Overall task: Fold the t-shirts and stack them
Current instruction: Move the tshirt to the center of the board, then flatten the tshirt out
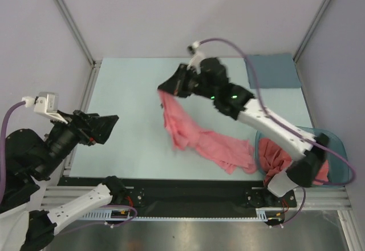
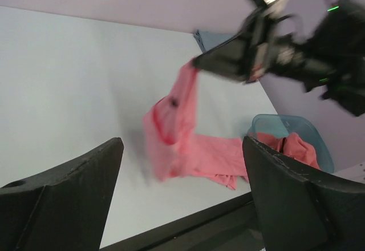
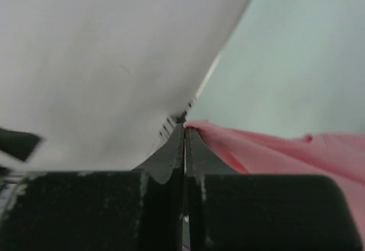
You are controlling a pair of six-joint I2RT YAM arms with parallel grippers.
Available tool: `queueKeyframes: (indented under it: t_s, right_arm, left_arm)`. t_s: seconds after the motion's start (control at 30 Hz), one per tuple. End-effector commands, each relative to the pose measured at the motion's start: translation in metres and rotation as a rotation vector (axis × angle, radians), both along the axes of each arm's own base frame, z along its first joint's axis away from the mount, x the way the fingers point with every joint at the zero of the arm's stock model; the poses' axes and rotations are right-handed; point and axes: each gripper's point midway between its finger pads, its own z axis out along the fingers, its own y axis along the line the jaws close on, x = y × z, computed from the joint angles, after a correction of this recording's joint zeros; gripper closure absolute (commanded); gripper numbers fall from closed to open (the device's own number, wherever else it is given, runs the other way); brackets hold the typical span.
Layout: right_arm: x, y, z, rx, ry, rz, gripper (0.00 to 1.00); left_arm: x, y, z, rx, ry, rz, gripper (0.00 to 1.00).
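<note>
- Pale blue-green table [image 1: 125, 102] carries a grey-blue cloth [image 1: 272, 71] at its far right corner.
- Right gripper [image 1: 165, 86] is clenched on one t-shirt [image 1: 194, 137], holding its edge raised; the rest trails across the table toward the teal tub [image 1: 336, 148].
- Other t-shirts [image 1: 276, 157] sit bunched in the tub.
- Left gripper [image 1: 112, 126] hangs released at the table's left edge, well apart from the fabric.

The t-shirt [image 1: 214, 145] is thin matt cloth — the tub [image 2: 263, 126] translucent plastic — the left fingers [image 2: 296, 205] matt black, scuffed.
</note>
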Motion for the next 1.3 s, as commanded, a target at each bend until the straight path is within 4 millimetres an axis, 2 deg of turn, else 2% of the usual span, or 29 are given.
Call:
queueKeyframes:
  t_s: [0.0, 0.03, 0.07, 0.1, 0.13, 0.17, 0.2, 0.23, 0.3, 0.4, 0.43, 0.47, 0.5, 0.53, 0.57, 0.63, 0.67, 0.7, 0.73, 0.77, 0.8, 0.87, 0.9, 0.97, 1.0, 1.13, 1.17, 1.2, 1.27]
  right_arm:
    - [0.005, 0.069, -0.047, 0.020, 0.014, 0.057, 0.98]
    - [0.000, 0.087, -0.062, 0.004, 0.032, 0.110, 0.91]
    - [0.001, 0.099, -0.073, -0.015, 0.039, 0.133, 0.65]
    - [0.009, 0.120, -0.102, -0.059, 0.079, 0.156, 0.54]
    - [0.009, 0.122, -0.119, -0.112, 0.130, 0.177, 0.44]
    - [0.012, 0.123, -0.133, -0.151, 0.165, 0.178, 0.30]
    - [0.022, 0.119, -0.136, -0.174, 0.184, 0.165, 0.27]
    - [0.019, 0.112, -0.157, -0.244, 0.223, 0.181, 0.26]
    - [0.020, 0.093, -0.176, -0.320, 0.236, 0.183, 0.27]
    - [0.012, 0.049, -0.192, -0.463, 0.229, 0.163, 0.33]
    - [0.002, 0.027, -0.219, -0.550, 0.275, 0.158, 0.34]
    - [-0.003, 0.009, -0.209, -0.567, 0.247, 0.143, 0.39]
    - [-0.008, -0.004, -0.214, -0.595, 0.256, 0.128, 0.42]
    - [-0.015, -0.033, -0.245, -0.676, 0.322, 0.097, 0.44]
    - [-0.022, -0.049, -0.232, -0.659, 0.311, 0.073, 0.50]
    - [-0.033, -0.079, -0.241, -0.673, 0.358, 0.026, 0.55]
    - [-0.042, -0.106, -0.268, -0.711, 0.427, -0.008, 0.60]
    - [-0.051, -0.117, -0.253, -0.661, 0.414, -0.031, 0.61]
    - [-0.056, -0.129, -0.256, -0.655, 0.433, -0.050, 0.62]
    - [-0.066, -0.148, -0.276, -0.682, 0.485, -0.074, 0.62]
    - [-0.073, -0.159, -0.266, -0.650, 0.469, -0.099, 0.62]
    - [-0.086, -0.175, -0.273, -0.644, 0.519, -0.133, 0.58]
    - [-0.094, -0.185, -0.284, -0.664, 0.546, -0.148, 0.56]
    - [-0.108, -0.198, -0.283, -0.658, 0.557, -0.171, 0.54]
    - [-0.113, -0.206, -0.291, -0.676, 0.576, -0.186, 0.54]
    - [-0.129, -0.221, -0.287, -0.659, 0.588, -0.211, 0.53]
    - [-0.131, -0.222, -0.285, -0.649, 0.589, -0.220, 0.53]
    - [-0.131, -0.224, -0.284, -0.649, 0.584, -0.226, 0.52]
    - [-0.135, -0.227, -0.281, -0.647, 0.582, -0.231, 0.52]
  left_arm:
    - [-0.013, 0.027, 0.009, -0.037, -0.019, 0.063, 0.08]
    - [-0.016, 0.030, 0.004, -0.028, -0.002, 0.066, 0.08]
    - [-0.017, 0.031, 0.002, -0.035, 0.009, 0.069, 0.08]
    - [-0.018, 0.031, -0.005, -0.024, 0.031, 0.069, 0.08]
    - [-0.018, 0.030, -0.009, -0.023, 0.046, 0.067, 0.08]
    - [-0.018, 0.028, -0.012, -0.026, 0.063, 0.062, 0.09]
    - [-0.017, 0.026, -0.016, -0.021, 0.080, 0.064, 0.09]
    - [-0.016, 0.026, -0.023, -0.008, 0.102, 0.071, 0.09]
    - [-0.012, 0.024, -0.034, 0.003, 0.141, 0.089, 0.10]
    - [-0.004, 0.015, -0.054, 0.023, 0.205, 0.108, 0.10]
    - [-0.001, 0.009, -0.060, 0.029, 0.227, 0.100, 0.11]
    - [0.001, 0.004, -0.068, 0.038, 0.252, 0.095, 0.12]
    - [0.008, -0.010, -0.086, 0.073, 0.308, 0.077, 0.14]
    - [0.011, -0.019, -0.096, 0.088, 0.339, 0.061, 0.16]
    - [0.014, -0.027, -0.107, 0.108, 0.374, 0.046, 0.18]
    - [0.022, -0.054, -0.136, 0.159, 0.459, -0.013, 0.21]
    - [0.025, -0.058, -0.147, 0.180, 0.485, -0.018, 0.21]
    - [0.028, -0.064, -0.161, 0.200, 0.514, -0.019, 0.21]
    - [0.030, -0.074, -0.174, 0.228, 0.545, -0.051, 0.21]
    - [0.032, -0.080, -0.183, 0.238, 0.562, -0.072, 0.21]
    - [0.035, -0.090, -0.196, 0.247, 0.585, -0.094, 0.21]
    - [0.030, -0.112, -0.219, 0.237, 0.668, -0.179, 0.21]
    - [0.030, -0.120, -0.235, 0.227, 0.697, -0.197, 0.21]
    - [0.026, -0.134, -0.252, 0.182, 0.767, -0.224, 0.21]
    - [0.027, -0.136, -0.266, 0.174, 0.786, -0.218, 0.21]
    - [0.034, -0.140, -0.302, 0.168, 0.871, -0.130, 0.20]
    - [0.036, -0.141, -0.310, 0.175, 0.885, -0.112, 0.20]
    - [0.038, -0.141, -0.326, 0.201, 0.925, -0.080, 0.20]
    - [0.043, -0.141, -0.341, 0.229, 0.955, -0.031, 0.21]
